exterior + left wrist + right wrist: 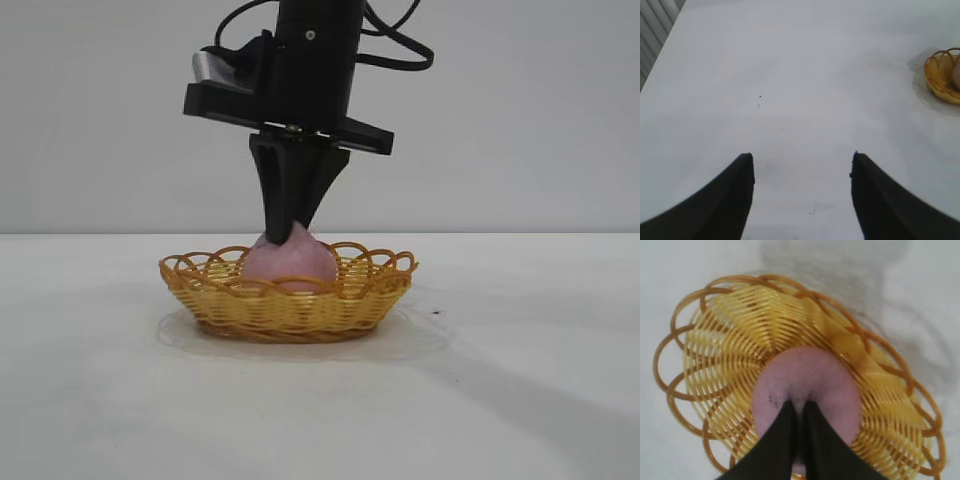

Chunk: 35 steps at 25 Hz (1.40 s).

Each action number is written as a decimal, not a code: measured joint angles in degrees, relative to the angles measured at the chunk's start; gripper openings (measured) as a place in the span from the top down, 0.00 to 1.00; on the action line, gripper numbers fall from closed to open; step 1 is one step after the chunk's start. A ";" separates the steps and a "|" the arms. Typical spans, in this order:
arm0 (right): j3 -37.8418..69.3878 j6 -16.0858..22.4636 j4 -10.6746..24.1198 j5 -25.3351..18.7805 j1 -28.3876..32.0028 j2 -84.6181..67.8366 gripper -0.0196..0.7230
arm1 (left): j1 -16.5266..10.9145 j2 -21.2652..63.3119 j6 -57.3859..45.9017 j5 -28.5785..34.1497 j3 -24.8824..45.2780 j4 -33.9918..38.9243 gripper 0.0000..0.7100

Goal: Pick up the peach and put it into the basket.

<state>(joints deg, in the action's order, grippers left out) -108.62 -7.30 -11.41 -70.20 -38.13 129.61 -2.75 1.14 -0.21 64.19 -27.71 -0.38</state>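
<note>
The small, matte, dusty pink-mauve peach (290, 264) with its slightly pointed top sits inside the shallow oval wicker basket (285, 305), about at the middle of the yellow weave, its dome rising above the orange-brown looped rim. In the right wrist view the fruit's skin (807, 385) is pale pink with a few tiny dark specks, and a faint crease runs down from its tip. The right gripper (291, 232) comes straight down from above, and its two black fingers (782, 440) are drawn almost together, pinching the pointed top of the peach between their tips. The fruit lies directly below the claw, touching it. Whether the fruit's underside rests on the basket floor cannot be told. The basket (715, 355) stands on the white table (520, 400), near the middle of the scene, with the right arm's shadow falling across the surface to the right and toward the near edge.

The left gripper (802, 165) hovers well apart over bare tabletop, its dark fingers (730, 200) spread wide with nothing between them; the basket (940, 77) shows far off at the edge of its wrist view.
</note>
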 joint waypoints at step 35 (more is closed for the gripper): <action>0.00 0.30 1.27 -0.36 38.95 -8.29 0.46 | 0.00 0.00 0.00 0.00 0.00 0.00 0.41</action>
<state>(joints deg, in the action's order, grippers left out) -108.62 -7.00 -10.14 -70.56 0.81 121.32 -2.75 1.14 -0.21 64.19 -27.71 -0.38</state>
